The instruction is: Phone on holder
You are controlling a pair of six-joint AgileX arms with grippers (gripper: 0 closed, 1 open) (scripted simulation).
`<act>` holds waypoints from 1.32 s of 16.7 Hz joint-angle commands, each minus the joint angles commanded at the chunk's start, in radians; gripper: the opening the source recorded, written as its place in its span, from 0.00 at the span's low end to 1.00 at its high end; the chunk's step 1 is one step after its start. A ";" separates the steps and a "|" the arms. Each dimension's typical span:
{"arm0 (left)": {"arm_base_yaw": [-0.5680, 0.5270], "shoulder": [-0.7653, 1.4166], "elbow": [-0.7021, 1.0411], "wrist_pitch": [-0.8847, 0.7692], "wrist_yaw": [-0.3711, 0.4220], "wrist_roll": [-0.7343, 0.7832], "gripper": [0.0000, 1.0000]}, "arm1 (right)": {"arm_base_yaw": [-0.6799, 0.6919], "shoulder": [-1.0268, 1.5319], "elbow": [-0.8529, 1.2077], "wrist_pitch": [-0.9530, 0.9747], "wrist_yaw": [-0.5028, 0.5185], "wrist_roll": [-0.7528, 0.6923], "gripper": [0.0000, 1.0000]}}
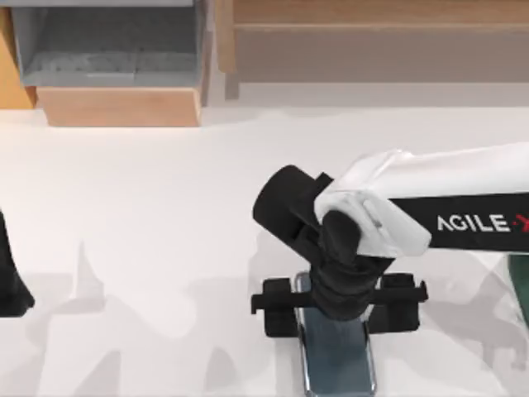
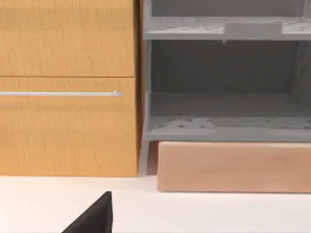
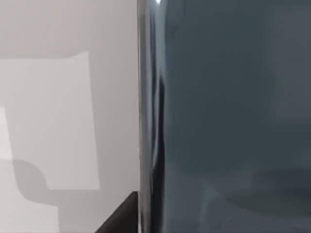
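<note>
**Inspector:** Glossy grey-blue glass with a thin silvery rim: that is the phone (image 1: 337, 356), lying flat on the white worktop (image 1: 149, 215) at the near edge, a little right of centre in the top view. Its far end is hidden beneath the right gripper (image 1: 339, 299).

**Assistant:** And the fingers?

**Inspector:** The black crossbar spans wider than the phone, which suggests a wide setting, but the fingertips are hidden under the wrist. I cannot tell whether they are spread or closed, nor whether they touch the rim. The right wrist view has the phone's face (image 3: 233, 116) very near, with its edge running beside bare worktop.

**Assistant:** Handling?

**Inspector:** My judgement: stiff, thin, fairly light, and slippery on the face. Lying flat, it offers little height to take hold of. The two long edges near the middle of its length are the sound place; a pinch at one end would risk it pivoting or sliding out.

**Assistant:** The other arm?

**Inspector:** The left gripper (image 1: 10, 281) is parked at the worktop's left edge, facing a wooden cabinet (image 2: 68, 87) and grey shelving (image 2: 223, 77). Its fingers I cannot judge.
</note>
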 joint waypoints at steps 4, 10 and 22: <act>0.000 0.000 0.000 0.000 0.000 0.000 1.00 | 0.000 0.000 0.000 0.000 0.000 0.000 0.10; 0.000 0.000 0.000 0.000 0.000 0.000 1.00 | 0.000 0.000 0.000 0.000 0.000 0.000 0.00; 0.000 0.000 0.000 0.000 0.000 0.000 1.00 | 0.000 -0.081 0.049 -0.116 0.021 -0.007 0.00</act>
